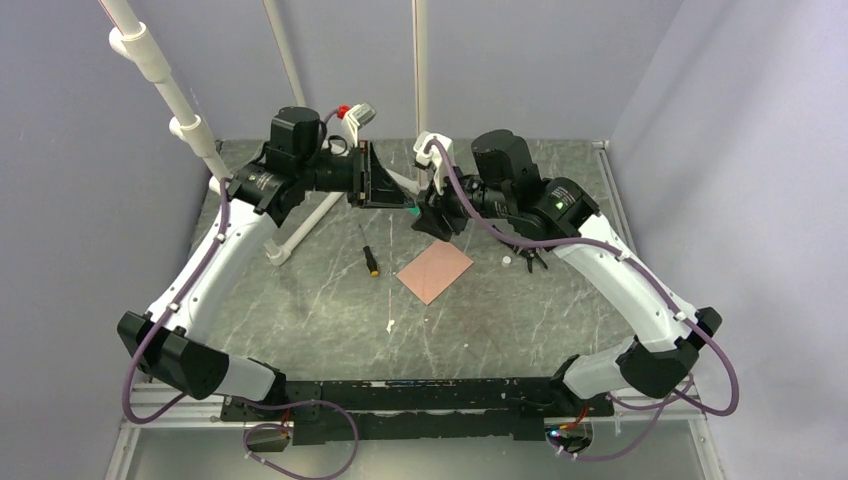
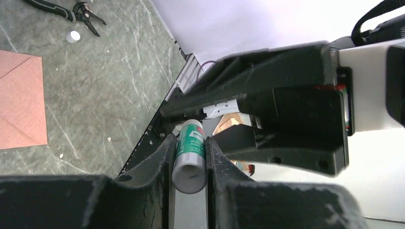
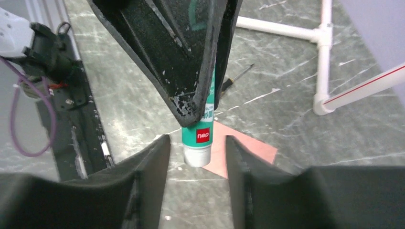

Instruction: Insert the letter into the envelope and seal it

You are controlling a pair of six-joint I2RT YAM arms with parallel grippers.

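Note:
The salmon-pink envelope [image 1: 435,272] lies flat on the table's middle, its flap folded down; it also shows in the left wrist view [image 2: 19,100] and the right wrist view [image 3: 248,150]. The letter is not in view. My left gripper [image 1: 405,205] [image 2: 190,140] is shut on a green-and-white glue stick [image 2: 190,157] [image 3: 198,138], held in the air behind the envelope. My right gripper [image 1: 435,215] [image 3: 197,140] is open, its fingers either side of the stick's white end without touching it.
A screwdriver [image 1: 369,258] lies left of the envelope. Black pliers [image 1: 528,262] and a small white cap [image 1: 507,260] lie to its right. A white PVC pipe frame [image 1: 300,225] stands at the back left. A small white scrap [image 1: 390,325] lies near the front.

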